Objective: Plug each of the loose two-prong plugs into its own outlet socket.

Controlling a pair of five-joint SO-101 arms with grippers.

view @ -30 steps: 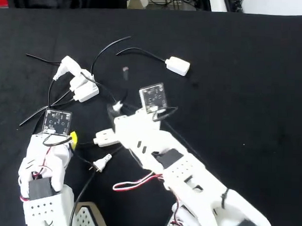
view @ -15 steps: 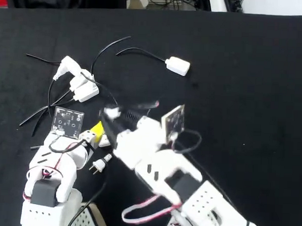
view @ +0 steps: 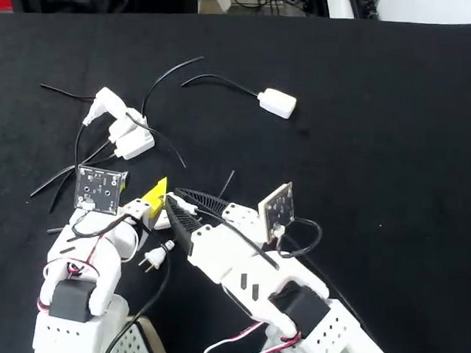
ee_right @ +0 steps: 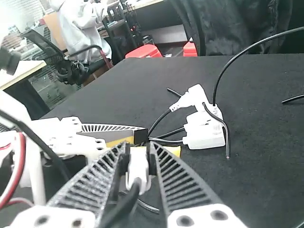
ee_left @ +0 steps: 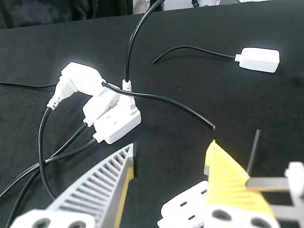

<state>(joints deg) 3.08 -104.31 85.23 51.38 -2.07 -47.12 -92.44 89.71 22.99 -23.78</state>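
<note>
A: Grip of the right gripper (ee_right: pixel 138 151), what does its wrist view add?
B: Clamped narrow on a white plug (ee_right: pixel 138 173), black cord (ee_right: pixel 124 202) trailing; from above most of that shows too.
A: And the left gripper (ee_left: pixel 171 148)?
B: Spread wide; an outlet socket (ee_left: pixel 183 211) lies on the table below, partly hidden by the yellow finger (ee_left: pixel 228 180).
A: Around them?
B: A loose plug (view: pixel 157 257) at seven o'clock of both grippers on the black table (view: pixel 391 151); farther, a corded outlet cluster (view: pixel 127 135) at eleven, a lone socket (view: pixel 277 103) at one.
</note>
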